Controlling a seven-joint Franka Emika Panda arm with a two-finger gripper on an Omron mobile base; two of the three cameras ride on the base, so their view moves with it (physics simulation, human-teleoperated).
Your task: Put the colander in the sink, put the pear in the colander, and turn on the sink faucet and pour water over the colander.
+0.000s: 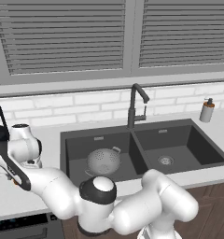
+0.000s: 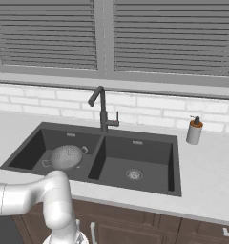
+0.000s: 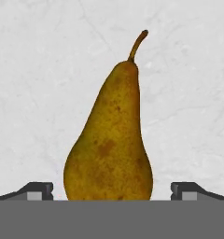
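The golden-brown pear [image 3: 109, 140] lies on the pale counter, its stem pointing away from the hand. My gripper [image 3: 112, 192] is open, one fingertip [image 3: 39, 191] on each side of the pear's wide end, with a gap on both sides. The pale perforated colander [image 1: 103, 161] [image 2: 66, 157] sits in the left basin of the dark double sink [image 1: 76, 142] [image 2: 140, 155]. The tall dark sink faucet [image 1: 132, 108] [image 2: 103, 113] stands behind the divider, spout pointing straight forward over it; no water is visible. My arm reaches left over the counter.
A soap dispenser bottle [image 1: 206, 111] [image 2: 194, 131] stands on the counter at the back right of the sink. A white tiled wall and shuttered windows lie behind. The right basin holds just its steel drain [image 1: 165, 160].
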